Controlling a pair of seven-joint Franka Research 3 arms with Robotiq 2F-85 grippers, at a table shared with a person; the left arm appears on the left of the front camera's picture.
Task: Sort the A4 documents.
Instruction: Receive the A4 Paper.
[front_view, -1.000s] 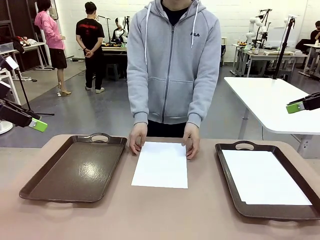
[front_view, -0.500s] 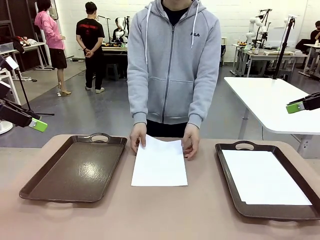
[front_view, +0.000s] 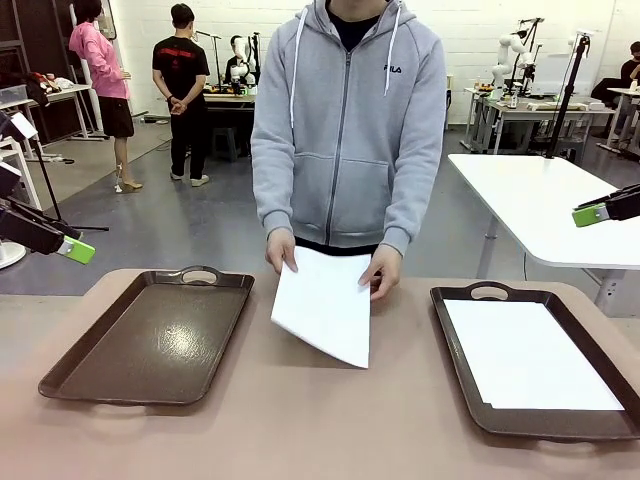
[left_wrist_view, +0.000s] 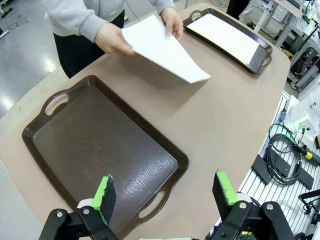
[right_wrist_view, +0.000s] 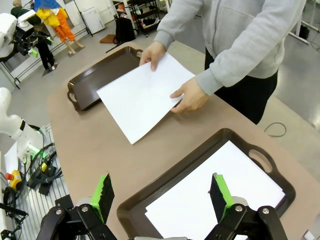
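Observation:
A person across the table holds one white A4 document (front_view: 325, 300) (left_wrist_view: 162, 46) (right_wrist_view: 142, 95) in both hands. Its far edge is raised and its near corner hangs low over the table's middle. A second A4 document (front_view: 528, 355) (right_wrist_view: 215, 200) (left_wrist_view: 225, 36) lies flat in the right brown tray (front_view: 452, 330) (right_wrist_view: 150, 192). My left gripper (front_view: 77, 250) (left_wrist_view: 165, 190) hangs open above the near end of the left brown tray (front_view: 150, 335) (left_wrist_view: 100, 145), which has nothing in it. My right gripper (front_view: 592, 214) (right_wrist_view: 161, 192) stands open high over the right tray's near end, holding nothing.
The tan table (front_view: 320, 430) has bare room between the two trays in front of the person. A white table (front_view: 540, 200) stands behind at the right. Other people stand far back at the left. Cables (left_wrist_view: 285, 160) lie on the floor past the table's edge.
The person has lifted the middle sheet's far edge off the table and tilted it up in both hands. Neither arm has moved.

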